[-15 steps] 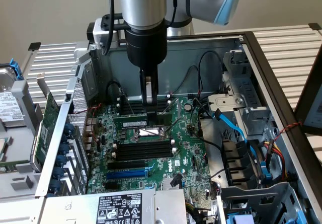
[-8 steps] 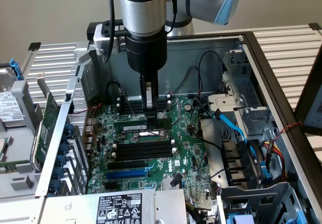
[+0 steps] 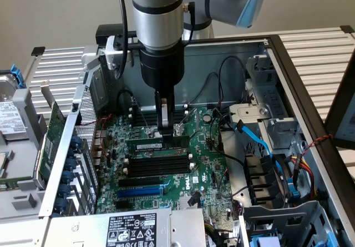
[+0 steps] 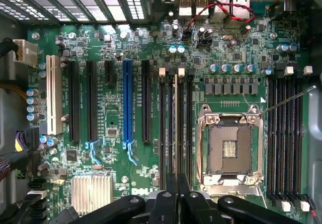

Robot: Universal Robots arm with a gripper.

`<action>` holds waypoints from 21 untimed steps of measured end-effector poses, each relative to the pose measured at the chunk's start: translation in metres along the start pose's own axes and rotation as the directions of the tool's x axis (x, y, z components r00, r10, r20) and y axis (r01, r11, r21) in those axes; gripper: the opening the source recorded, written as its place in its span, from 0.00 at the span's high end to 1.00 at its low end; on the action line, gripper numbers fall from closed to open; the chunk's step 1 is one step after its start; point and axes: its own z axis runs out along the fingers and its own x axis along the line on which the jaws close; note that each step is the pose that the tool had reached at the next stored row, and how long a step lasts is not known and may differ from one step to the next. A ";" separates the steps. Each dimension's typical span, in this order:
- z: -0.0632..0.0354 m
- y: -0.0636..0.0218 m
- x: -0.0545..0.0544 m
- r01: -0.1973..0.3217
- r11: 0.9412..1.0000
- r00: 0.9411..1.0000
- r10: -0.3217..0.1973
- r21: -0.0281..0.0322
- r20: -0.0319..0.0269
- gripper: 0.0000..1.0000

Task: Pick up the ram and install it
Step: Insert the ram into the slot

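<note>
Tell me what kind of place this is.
Probably a PC assembly or repair bench: an opened desktop case, its bare green motherboard with black memory slots, and a robot arm reaching in.

PC repair lab: open case (image 3: 222, 53), mobo (image 4: 126, 43)

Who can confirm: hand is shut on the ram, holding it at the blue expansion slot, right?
Not quite. The hand is shut on the ram, but holding it at the black memory slots, not the blue expansion slot. The exterior view shows it.
</note>
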 end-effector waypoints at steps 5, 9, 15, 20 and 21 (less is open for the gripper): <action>0.0008 -0.0002 0.004 0.000 1.000 1.000 0.000 -0.002 0.000 0.88; 0.0026 -0.0001 0.005 -0.001 1.000 1.000 0.001 -0.002 0.000 0.88; 0.0064 -0.0001 0.005 -0.001 1.000 1.000 0.001 -0.002 0.000 0.88; 0.0070 -0.0001 0.006 -0.001 1.000 1.000 0.001 -0.003 0.003 0.88; 0.0071 -0.0001 0.006 0.000 1.000 1.000 0.000 -0.003 0.003 0.88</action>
